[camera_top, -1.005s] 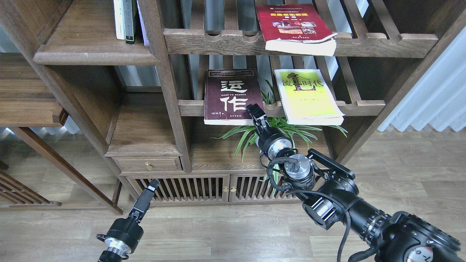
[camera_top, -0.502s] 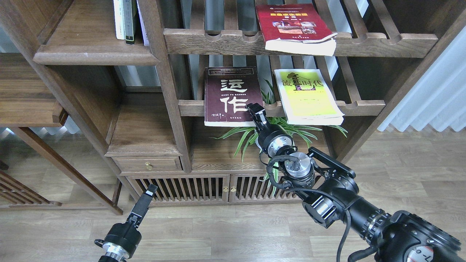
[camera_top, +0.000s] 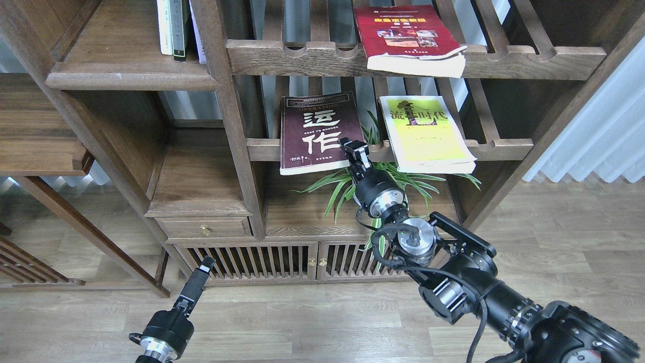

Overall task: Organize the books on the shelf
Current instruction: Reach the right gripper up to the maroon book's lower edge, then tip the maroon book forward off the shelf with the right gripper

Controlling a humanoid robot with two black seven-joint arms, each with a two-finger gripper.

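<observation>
Three large paperbacks lie in view. The maroon book (camera_top: 320, 132) with big white characters rests tilted on the lower slatted rack (camera_top: 262, 149), its near edge overhanging the notched rail. The yellow-green book (camera_top: 424, 133) lies on the same rack to the right, apart from the maroon one, also overhanging the rail. The red book (camera_top: 407, 36) with small photos sits on the upper slatted rack (camera_top: 292, 56), its page edge hanging past the front.

One solid shelf (camera_top: 126, 75) with a rounded front edge sits at upper left; a few thin upright books (camera_top: 174, 27) stand at its right end against the post. I cannot count them exactly.

Two grippers. My right gripper (camera_top: 351, 149) is at the maroon book's lower right corner and closed on it. My left gripper (camera_top: 200, 270) hangs low in front of the cabinet doors, well apart from every book; it is seen edge-on and I cannot tell its opening.

One spider plant (camera_top: 347, 184) spreads beneath the lower rack, behind my right wrist. One small drawer (camera_top: 204, 228) with a brass knob sits above the left of the two slatted cabinet doors (camera_top: 282, 259). The floor (camera_top: 312, 322) is pale wood plank; a white curtain (camera_top: 599, 136) hangs at right.
</observation>
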